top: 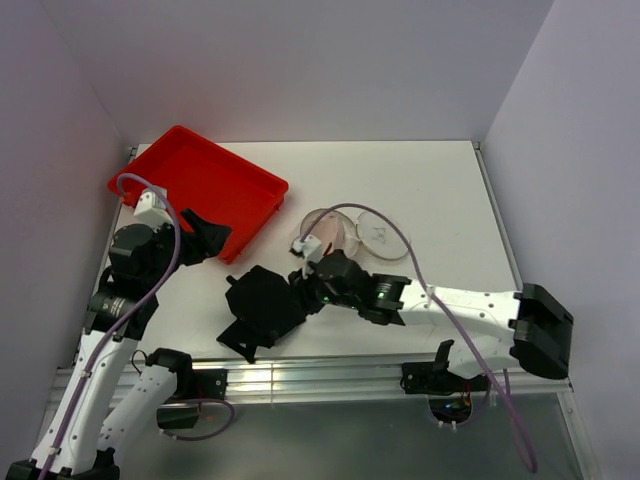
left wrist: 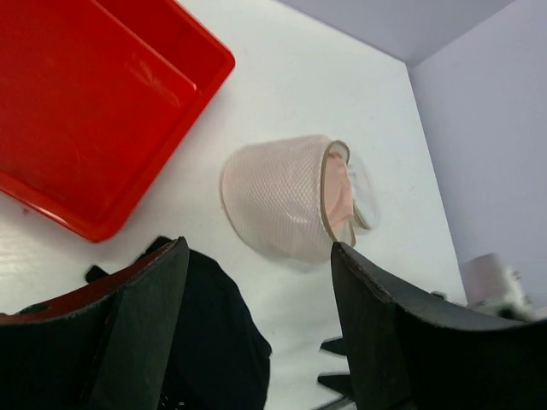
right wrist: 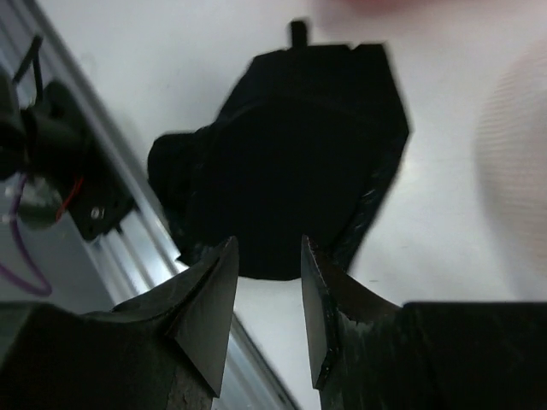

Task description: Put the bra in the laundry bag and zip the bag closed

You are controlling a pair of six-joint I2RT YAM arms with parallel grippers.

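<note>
Our left gripper (left wrist: 256, 256) hangs with its jaws spread wide and nothing between them, above the table near the shallow red plastic tray (top: 200, 190). To the right lies a crumpled black cloth (top: 262, 305). Our right gripper (right wrist: 268, 256) sits over the cloth's right edge, its jaws parted by a narrow gap and gripping nothing; we cannot tell whether they touch the cloth. Farther right rests the round white mesh laundry bag (left wrist: 278, 201), with the soft pale pink bra (left wrist: 340, 201) inside, showing at its open mouth. Everything lies on a white table (top: 450, 190) enclosed by pale lilac walls (top: 300, 60).
</note>
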